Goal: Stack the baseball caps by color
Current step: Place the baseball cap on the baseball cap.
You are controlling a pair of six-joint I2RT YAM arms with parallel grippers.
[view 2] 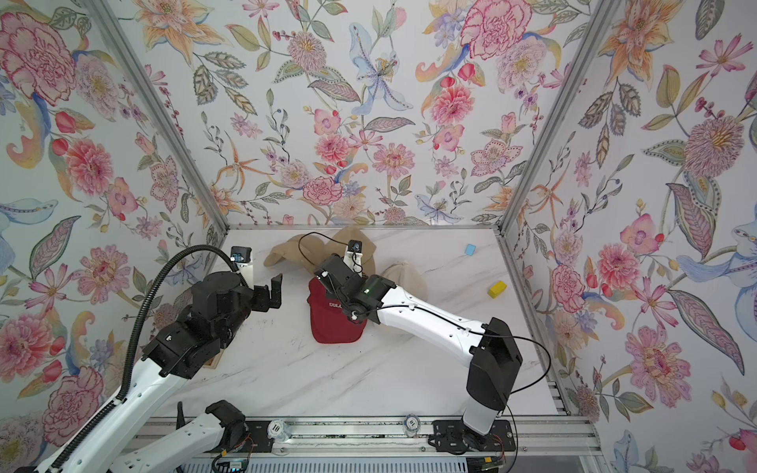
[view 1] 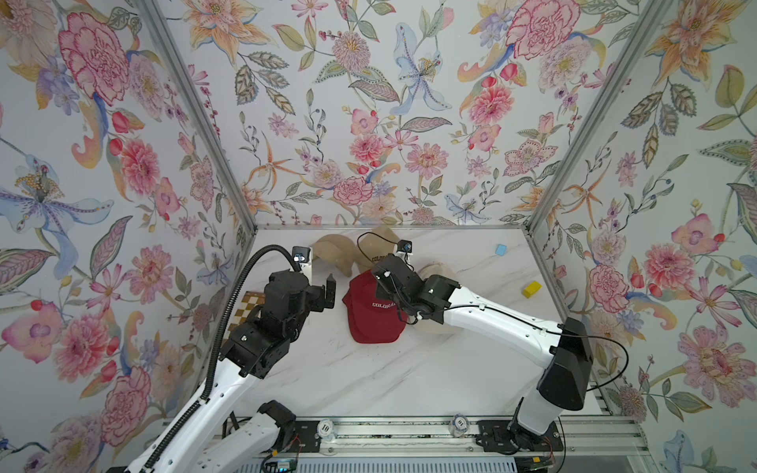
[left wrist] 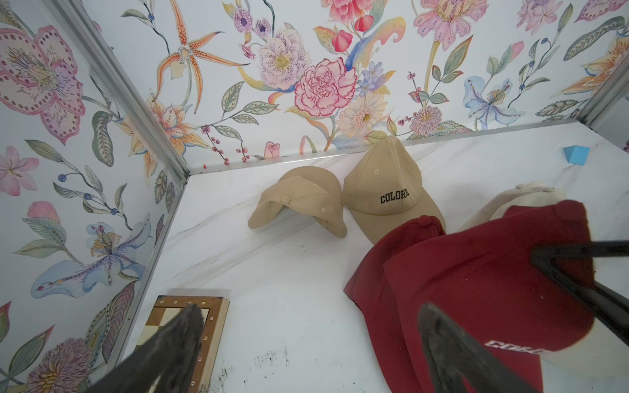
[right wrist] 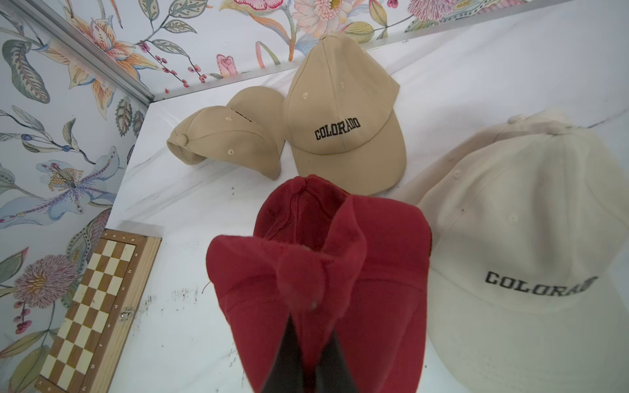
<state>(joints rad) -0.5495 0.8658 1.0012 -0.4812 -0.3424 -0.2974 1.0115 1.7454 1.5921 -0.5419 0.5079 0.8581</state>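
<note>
My right gripper [right wrist: 311, 323] is shut on the bunched crown of a dark red baseball cap [right wrist: 323, 272] with white COLORADO lettering. That cap lies over another dark red cap [right wrist: 296, 211] at the table's middle [view 1: 372, 315]. Two tan caps [right wrist: 231, 143] [right wrist: 340, 112] sit side by side at the back wall, touching each other. A cream cap [right wrist: 527, 238] lies right of the red ones, partly under my right arm in both top views. My left gripper [left wrist: 313, 313] stands open and holds nothing, just left of the red caps [left wrist: 493, 289].
A checkered wooden board [right wrist: 95, 306] lies along the left wall, under my left arm. A blue block [view 1: 500, 249] and a yellow block [view 1: 531, 289] sit at the right. Two poker chips [view 1: 325, 428] rest on the front rail.
</note>
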